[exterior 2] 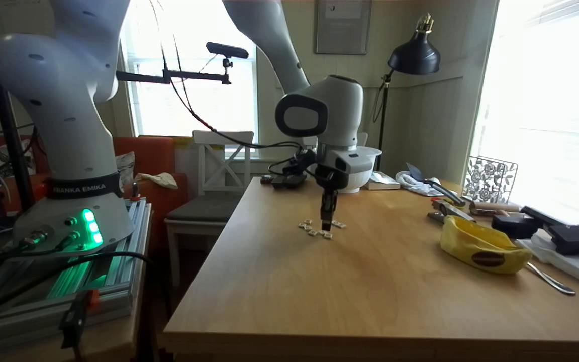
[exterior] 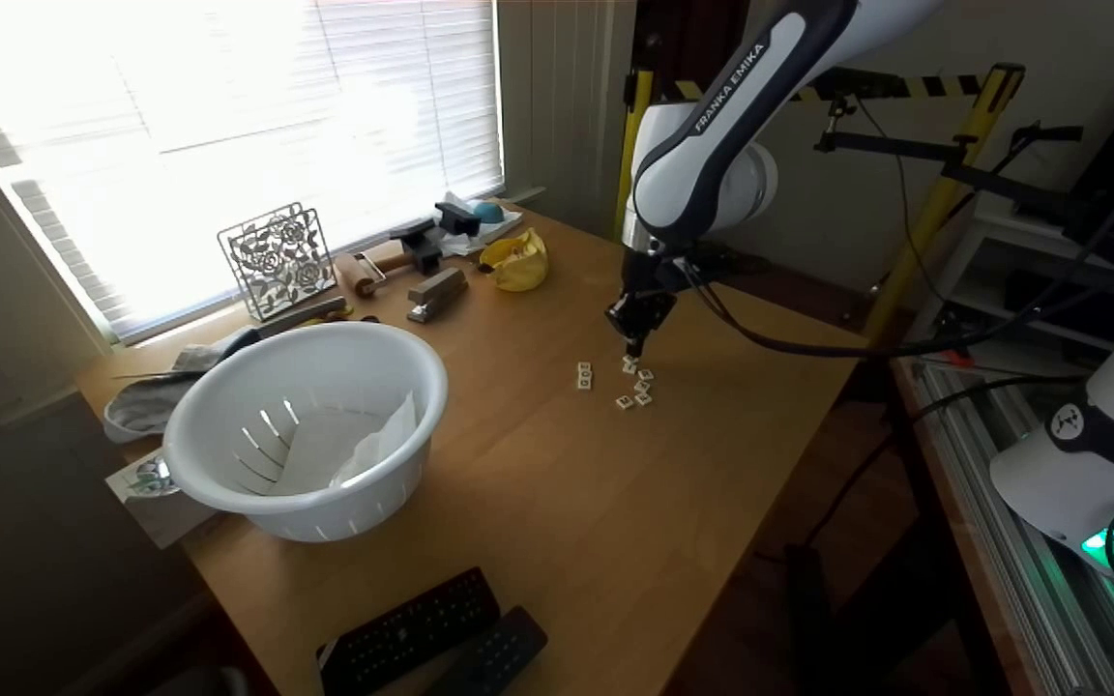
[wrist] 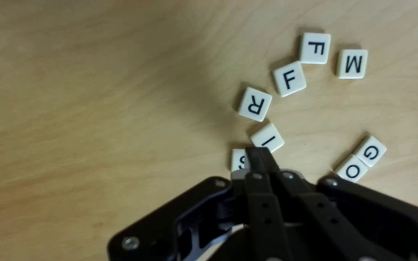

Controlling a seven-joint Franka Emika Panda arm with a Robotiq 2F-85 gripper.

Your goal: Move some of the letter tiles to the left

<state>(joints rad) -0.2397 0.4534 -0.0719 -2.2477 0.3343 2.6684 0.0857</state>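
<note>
Wrist view: a black two-finger gripper [wrist: 260,155] stands low over a pale brown wooden tabletop [wrist: 114,119], fingers closed together, no tile seen between them. Small square whitish-cream letter tiles [wrist: 289,78] lie face up around its tips. With twelve at the top of that view, the partly hidden S tile [wrist: 237,159] sits just beside the tips at nine o'clock and the I tile [wrist: 267,136] just beside at one; whether either is touched, I cannot tell. The R tile [wrist: 255,104] lies at twelve, the two F tiles [wrist: 314,48] near one, the M tile [wrist: 352,63] between one and two. The G tile [wrist: 370,152] and O tile [wrist: 352,169] lie edge to edge at three. In an exterior view that pair [exterior: 584,377] lies at eight o'clock from the gripper, apart from the rest.

The step in hand looks to be lining up a sideways push on S or I, the bulk not yet shifted. If that pair marks the left, the next move probably calls for sliding the closed fingers toward it, tips near the wood.
</note>
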